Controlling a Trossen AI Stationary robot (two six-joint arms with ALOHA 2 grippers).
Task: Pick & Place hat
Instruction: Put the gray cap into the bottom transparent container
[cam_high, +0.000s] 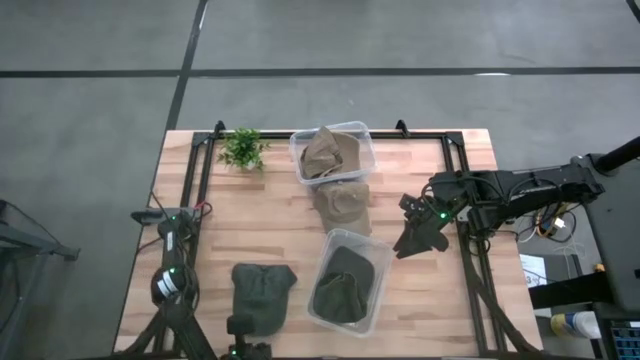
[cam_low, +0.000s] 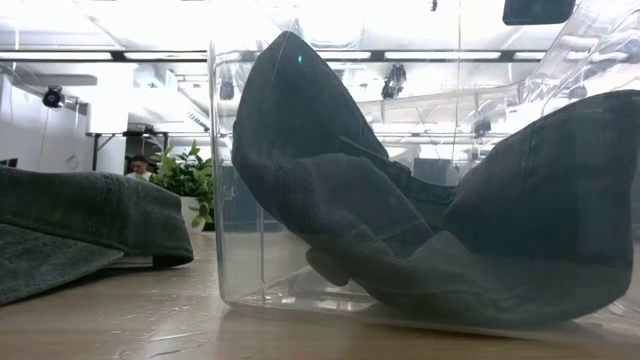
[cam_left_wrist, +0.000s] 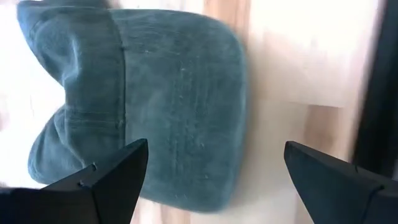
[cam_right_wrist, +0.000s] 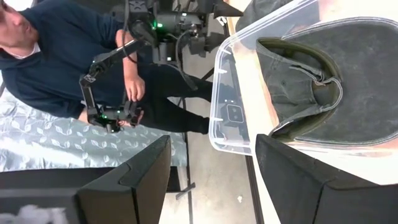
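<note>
A dark green hat (cam_high: 262, 293) lies flat on the table near its near edge; the low view shows it at the left (cam_low: 80, 230). My left gripper (cam_high: 243, 335) (cam_left_wrist: 214, 155) hovers open over this hat (cam_left_wrist: 180, 106), touching nothing. A second dark green hat (cam_high: 345, 290) (cam_low: 400, 230) sits crumpled inside a clear bin (cam_high: 372, 312) (cam_right_wrist: 227, 112). My right gripper (cam_high: 410, 240) (cam_right_wrist: 214, 149) is open just right of that bin and empty. A tan hat (cam_high: 342, 205) rests on the table. Another tan hat (cam_high: 328, 155) fills a second clear bin (cam_high: 362, 128).
A small potted plant (cam_high: 242, 148) (cam_low: 185, 175) stands at the far left of the table. Black frame rails (cam_high: 195, 175) run along the table's left, right and far sides. Bare wood (cam_high: 260, 220) lies in the middle left. A person (cam_right_wrist: 56, 56) holding controller arms shows beyond the table.
</note>
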